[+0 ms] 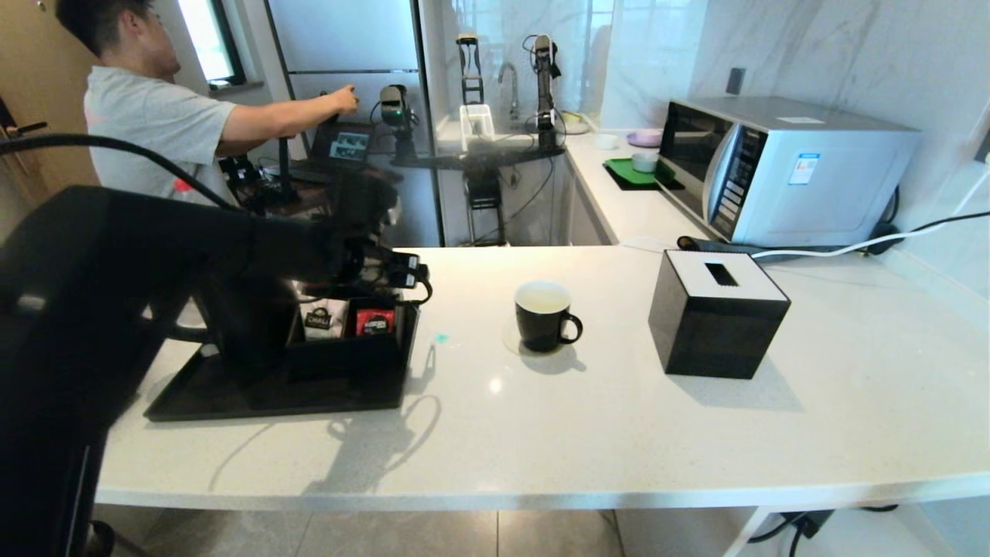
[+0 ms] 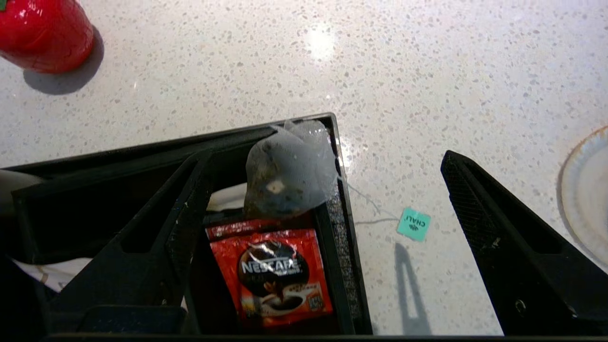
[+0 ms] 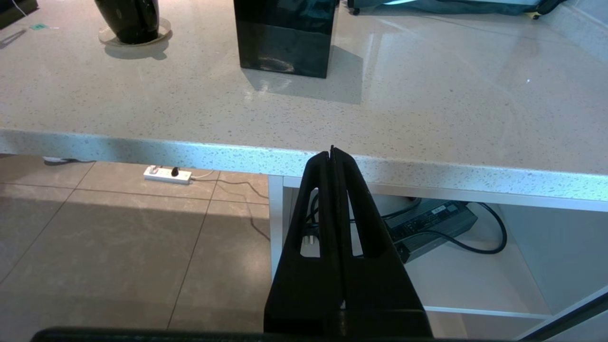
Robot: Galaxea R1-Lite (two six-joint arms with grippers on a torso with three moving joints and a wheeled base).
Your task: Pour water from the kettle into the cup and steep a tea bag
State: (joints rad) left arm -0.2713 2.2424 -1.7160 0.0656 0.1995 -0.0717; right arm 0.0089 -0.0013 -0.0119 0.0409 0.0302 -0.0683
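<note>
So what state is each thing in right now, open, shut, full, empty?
Left gripper: jaws open, over the tea bag.
Right gripper: jaws shut, empty, below the counter edge.
Tea bag: lying in the box, string over the side.
Cup: upright; its contents cannot be told.
Tissue box: upright.

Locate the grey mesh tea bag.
Left wrist view: the grey mesh tea bag sits in the black organizer box, beside the red Nescafe packet.
</note>
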